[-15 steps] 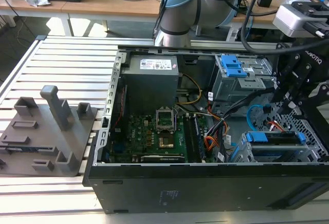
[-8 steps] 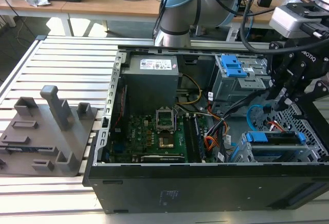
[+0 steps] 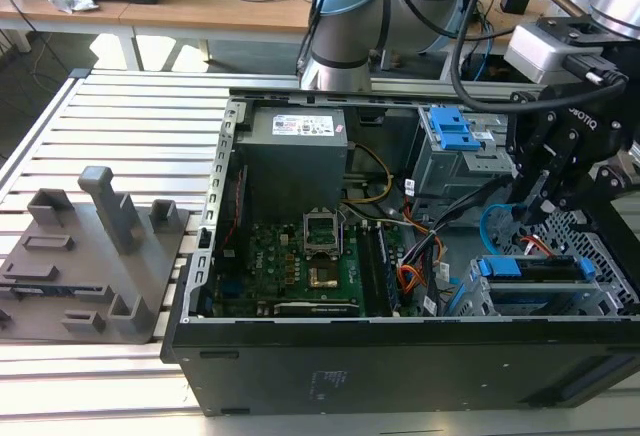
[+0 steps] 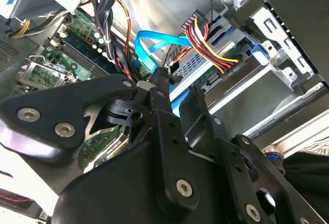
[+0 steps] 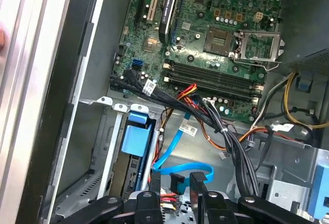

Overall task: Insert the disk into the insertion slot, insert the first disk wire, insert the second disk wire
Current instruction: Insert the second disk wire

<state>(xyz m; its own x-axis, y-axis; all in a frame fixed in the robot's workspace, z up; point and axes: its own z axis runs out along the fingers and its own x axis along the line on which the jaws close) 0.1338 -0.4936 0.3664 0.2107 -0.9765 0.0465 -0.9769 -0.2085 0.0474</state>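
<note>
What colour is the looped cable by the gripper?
Light blue cable, clearest in the first wrist view.

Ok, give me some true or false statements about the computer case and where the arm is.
1. The disk sits in the slot. True.
2. The gripper hangs over the grey fixture on the table. False: it is inside the case, by the slot at the exterior view's right.
3. The case is open, with the motherboard showing. True.
4. The light blue cable lies outside the case. False: it loops inside, close to the gripper.
</note>
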